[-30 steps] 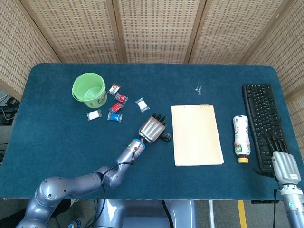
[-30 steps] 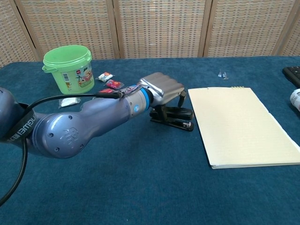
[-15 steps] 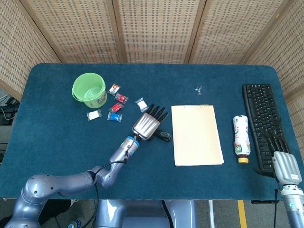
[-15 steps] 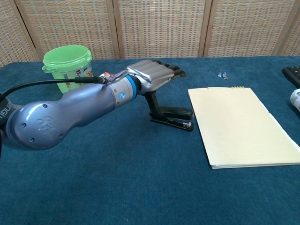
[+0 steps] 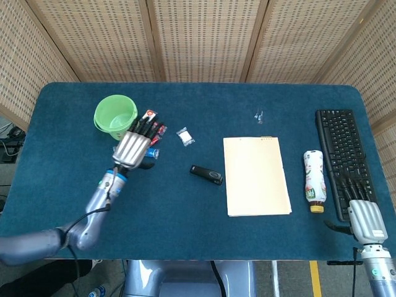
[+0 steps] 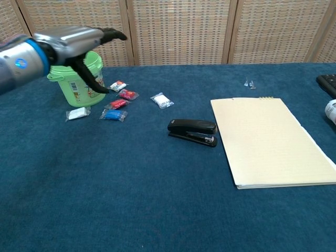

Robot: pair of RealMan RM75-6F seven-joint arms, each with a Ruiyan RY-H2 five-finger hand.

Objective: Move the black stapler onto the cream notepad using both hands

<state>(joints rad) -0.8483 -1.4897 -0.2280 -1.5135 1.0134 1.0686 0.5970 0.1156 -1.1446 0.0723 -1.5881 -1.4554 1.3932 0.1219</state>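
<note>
The black stapler [image 5: 206,174] [image 6: 192,131] lies on the blue cloth just left of the cream notepad [image 5: 255,176] [image 6: 270,139], free of both hands. My left hand [image 5: 135,146] [image 6: 79,41] is raised and open, fingers spread, well to the stapler's left, near the green bucket. My right hand [image 5: 363,218] sits at the table's near right edge by the keyboard, fingers extended and holding nothing; the chest view does not show it.
A green bucket [image 5: 116,117] [image 6: 77,77] stands at the far left with several small wrapped packets [image 5: 184,137] [image 6: 161,100] around it. A bottle [image 5: 314,180] lies right of the notepad, beside a black keyboard [image 5: 342,161]. A small clear item [image 5: 259,114] lies behind the notepad.
My left hand has let go of the stapler, lifted and swung far left to the bucket area. The stapler stays where it lay. The right hand barely shifted.
</note>
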